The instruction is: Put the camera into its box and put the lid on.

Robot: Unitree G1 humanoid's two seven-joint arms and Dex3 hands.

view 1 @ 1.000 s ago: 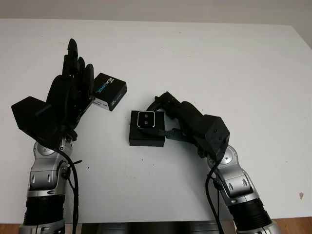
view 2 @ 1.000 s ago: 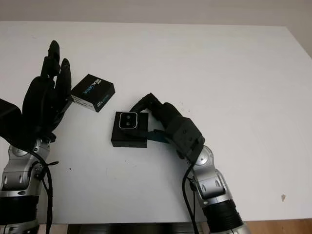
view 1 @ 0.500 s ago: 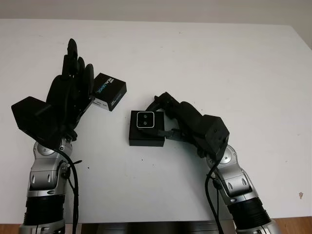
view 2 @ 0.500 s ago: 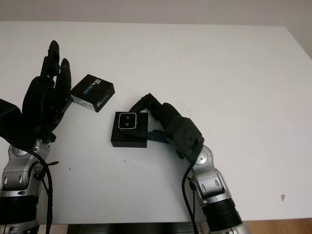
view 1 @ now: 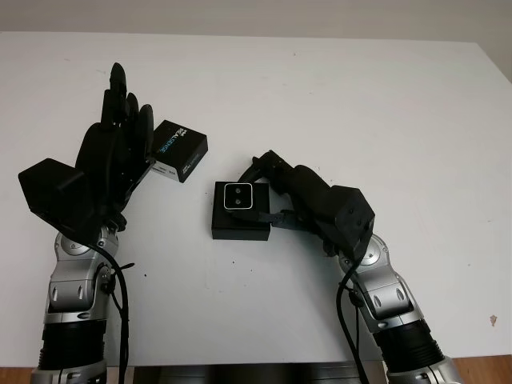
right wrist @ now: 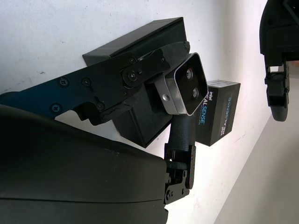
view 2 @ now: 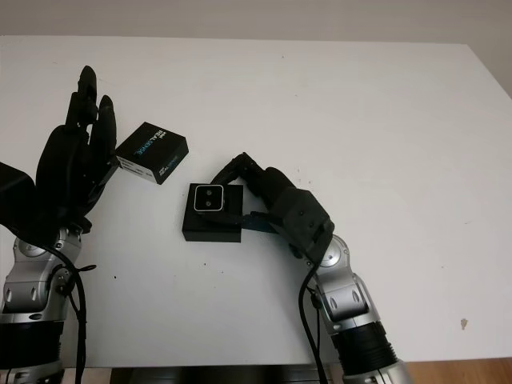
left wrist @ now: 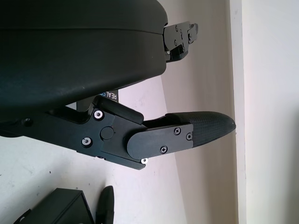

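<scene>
The right hand has its fingers pinched on the camera, sitting just above the open box. If it goes in crooked it'll jam on the rim. The left hand is open, raised beside the lid.

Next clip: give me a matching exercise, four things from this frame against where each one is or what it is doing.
1. camera
2. box
3. lid
4. left robot hand

a. open, raised beside the printed carton
b. held over the black base by the right robot hand
c. lying on the table near the left robot hand
d. on the table, under the camera

Pairs: 1-b, 2-d, 3-c, 4-a
</scene>
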